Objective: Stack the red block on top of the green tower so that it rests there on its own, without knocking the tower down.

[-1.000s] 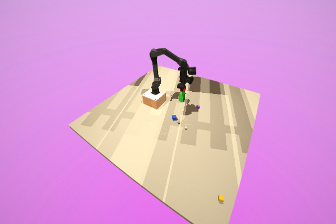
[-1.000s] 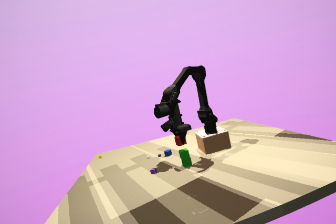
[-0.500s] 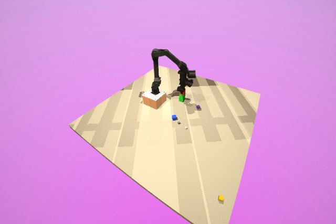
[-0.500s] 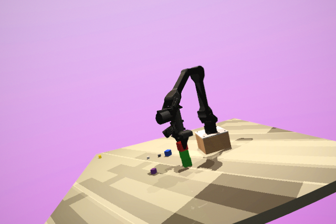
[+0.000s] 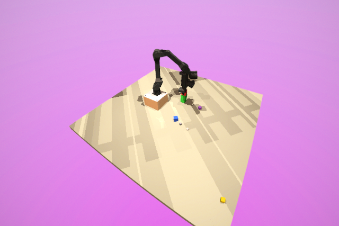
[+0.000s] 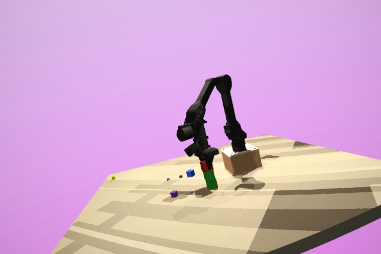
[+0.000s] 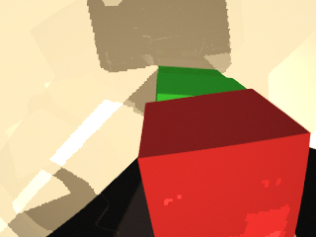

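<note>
The red block (image 7: 224, 185) hides most of the green tower (image 7: 192, 82).

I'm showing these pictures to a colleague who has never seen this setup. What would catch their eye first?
Most striking is the black arm arching from its tan pedestal down to the gripper, shut on the red block right at the top of the green tower. The wrist view is filled by that red block, a sliver of green tower behind it. Next, small cubes dot the striped board: blue, purple, and a lone yellow one near the far corner.
</note>
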Robot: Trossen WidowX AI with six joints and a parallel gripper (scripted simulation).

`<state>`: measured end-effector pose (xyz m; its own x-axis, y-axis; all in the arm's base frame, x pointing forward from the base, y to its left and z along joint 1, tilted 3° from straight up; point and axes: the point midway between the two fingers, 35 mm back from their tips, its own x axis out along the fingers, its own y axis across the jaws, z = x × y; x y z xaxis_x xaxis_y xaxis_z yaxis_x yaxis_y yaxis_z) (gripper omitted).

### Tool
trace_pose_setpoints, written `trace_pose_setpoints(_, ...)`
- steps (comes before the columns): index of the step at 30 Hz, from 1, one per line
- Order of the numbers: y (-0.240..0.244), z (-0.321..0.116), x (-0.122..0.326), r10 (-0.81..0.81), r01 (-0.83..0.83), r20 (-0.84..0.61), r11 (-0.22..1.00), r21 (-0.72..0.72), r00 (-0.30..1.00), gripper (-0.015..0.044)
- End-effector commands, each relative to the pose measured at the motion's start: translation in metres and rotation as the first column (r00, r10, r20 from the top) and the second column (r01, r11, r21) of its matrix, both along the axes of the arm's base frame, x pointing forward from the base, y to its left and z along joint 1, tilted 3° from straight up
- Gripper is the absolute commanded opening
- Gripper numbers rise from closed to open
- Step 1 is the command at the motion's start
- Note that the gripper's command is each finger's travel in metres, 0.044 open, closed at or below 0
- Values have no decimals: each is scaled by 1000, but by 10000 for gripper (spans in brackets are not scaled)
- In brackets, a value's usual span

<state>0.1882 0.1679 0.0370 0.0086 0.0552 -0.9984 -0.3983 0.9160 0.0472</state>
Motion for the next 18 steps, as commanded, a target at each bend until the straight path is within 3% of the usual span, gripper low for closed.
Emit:
trace_pose_setpoints(1,0,-1,0,-4,4,-2,1000,3,1000,0)
trace_pose_setpoints(10,0,4,0,-4,4,-2,1000,3,1000,0)
trace_pose_setpoints(18,0,0,0,0,0,0,1000,0,1000,210)
